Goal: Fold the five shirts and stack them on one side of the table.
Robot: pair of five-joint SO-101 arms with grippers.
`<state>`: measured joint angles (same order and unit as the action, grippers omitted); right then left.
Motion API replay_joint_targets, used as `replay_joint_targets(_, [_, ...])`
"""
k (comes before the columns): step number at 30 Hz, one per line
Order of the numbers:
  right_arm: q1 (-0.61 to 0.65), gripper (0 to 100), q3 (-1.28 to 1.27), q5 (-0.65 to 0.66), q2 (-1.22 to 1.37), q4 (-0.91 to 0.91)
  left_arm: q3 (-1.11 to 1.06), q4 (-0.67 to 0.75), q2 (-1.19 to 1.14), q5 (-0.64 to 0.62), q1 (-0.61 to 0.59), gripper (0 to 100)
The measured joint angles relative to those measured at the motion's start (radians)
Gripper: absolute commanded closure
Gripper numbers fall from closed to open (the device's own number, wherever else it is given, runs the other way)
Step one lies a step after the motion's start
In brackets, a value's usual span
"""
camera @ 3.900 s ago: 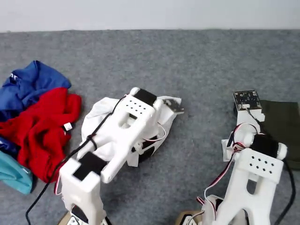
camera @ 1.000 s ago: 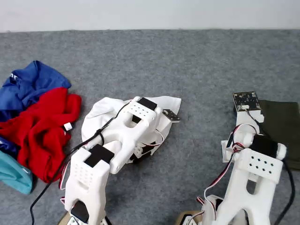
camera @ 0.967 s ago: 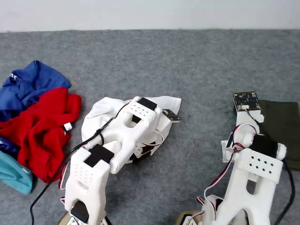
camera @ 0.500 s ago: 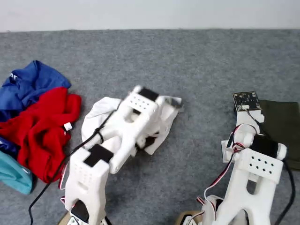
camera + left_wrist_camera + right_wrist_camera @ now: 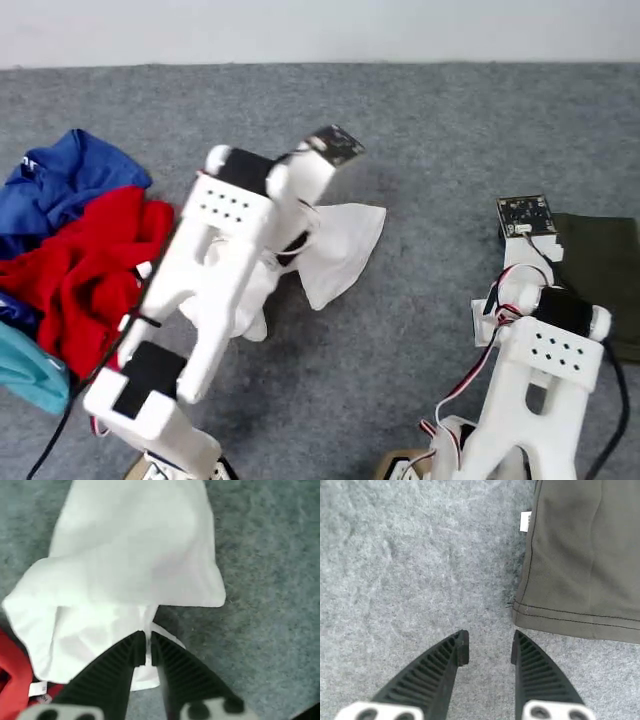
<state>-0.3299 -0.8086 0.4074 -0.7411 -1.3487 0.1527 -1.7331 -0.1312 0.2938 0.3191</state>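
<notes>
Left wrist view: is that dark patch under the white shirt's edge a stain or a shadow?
Likely a shadow: in the left wrist view the white shirt, pinched in the left tool, hangs above the grey surface and darkens it; in the right wrist view the olive shirt casts a similar dark fringe.

The white shirt (image 5: 340,240) hangs crumpled in the middle, one corner draped rightward. The red shirt (image 5: 85,265), blue shirt (image 5: 60,185) and teal shirt (image 5: 25,370) lie heaped unfolded at the left edge — the olive shirt (image 5: 605,265) lies flat, folded, far right.
</notes>
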Motion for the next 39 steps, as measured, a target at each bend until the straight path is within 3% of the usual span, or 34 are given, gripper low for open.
replay_joint_targets(6, [0.0, 84.7, 0.0, 0.0, 0.0, 0.0, 0.0, 0.0, 0.087, 0.003, -0.017, 99])
replay_joint_targets(14, [0.002, 84.7, 0.0, 0.0, 0.0, 0.012, 0.006, -0.006, 0.404, 0.003, -0.028, 99])
replay_joint_targets(21, [0.196, 84.7, 0.0, -0.002, 0.0, 0.012, 0.008, -0.009, 0.644, 0.003, -0.146, 98])
replay_joint_targets(28, [0.347, 84.7, 0.0, -0.002, 0.0, 0.012, 0.026, -0.009, 0.836, 0.005, -0.17, 98])
replay_joint_targets(33, [0.348, 84.7, 0.0, -0.003, 0.0, 0.048, 0.026, -0.009, 0.895, 0.005, -0.262, 98])
replay_joint_targets(39, [0.319, 84.2, 0.0, -0.118, 0.011, 0.19, 0.0, -0.011, 0.902, 0.005, -0.327, 98])
